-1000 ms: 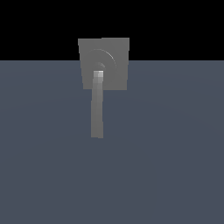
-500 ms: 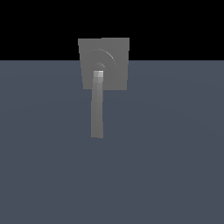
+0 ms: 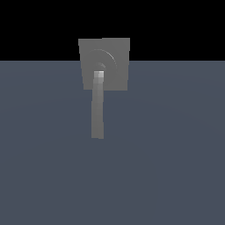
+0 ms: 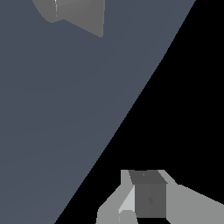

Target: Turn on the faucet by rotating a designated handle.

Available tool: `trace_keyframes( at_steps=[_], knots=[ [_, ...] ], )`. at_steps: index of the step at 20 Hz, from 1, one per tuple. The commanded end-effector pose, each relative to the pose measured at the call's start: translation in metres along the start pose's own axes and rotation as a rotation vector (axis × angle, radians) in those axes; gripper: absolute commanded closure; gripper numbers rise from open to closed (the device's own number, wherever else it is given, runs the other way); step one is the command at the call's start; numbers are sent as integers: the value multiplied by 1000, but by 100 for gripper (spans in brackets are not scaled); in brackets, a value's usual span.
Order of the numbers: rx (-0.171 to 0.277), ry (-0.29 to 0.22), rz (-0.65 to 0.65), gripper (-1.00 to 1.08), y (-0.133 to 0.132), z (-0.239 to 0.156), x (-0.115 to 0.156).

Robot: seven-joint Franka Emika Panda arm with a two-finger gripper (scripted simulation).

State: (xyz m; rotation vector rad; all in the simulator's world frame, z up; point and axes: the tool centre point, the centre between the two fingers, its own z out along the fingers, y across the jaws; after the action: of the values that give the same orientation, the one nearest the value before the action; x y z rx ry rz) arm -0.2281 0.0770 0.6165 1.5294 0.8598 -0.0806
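Note:
The faucet (image 3: 115, 52) is a matte gray square plate with raised rings, standing on the blue-gray surface in the exterior view. Its handle (image 3: 97, 110), a long straight gray bar with a lighter squarish end at the plate, reaches from the rings toward the camera. In the wrist view a corner of the faucet (image 4: 78, 15) shows far from my gripper (image 4: 146, 192), of which only gray finger parts around a dark block show. The gripper touches nothing, and how its jaws stand is unclear. No part of the arm appears in the exterior view.
The flat blue-gray surface (image 3: 167, 154) spreads around the faucet on every side. In the wrist view its edge (image 4: 131, 113) runs diagonally, with black void beyond it.

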Motion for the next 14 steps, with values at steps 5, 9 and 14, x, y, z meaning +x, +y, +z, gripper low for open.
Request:
trace_keyframes(
  at_steps=[5, 9, 14],
  knots=[
    [-260, -159, -301, 108, 19, -42, 27],
    [-398, -278, -503, 108, 23, -67, 53],
    [-547, -443, -773, 108, 19, -94, 94]
  ],
)
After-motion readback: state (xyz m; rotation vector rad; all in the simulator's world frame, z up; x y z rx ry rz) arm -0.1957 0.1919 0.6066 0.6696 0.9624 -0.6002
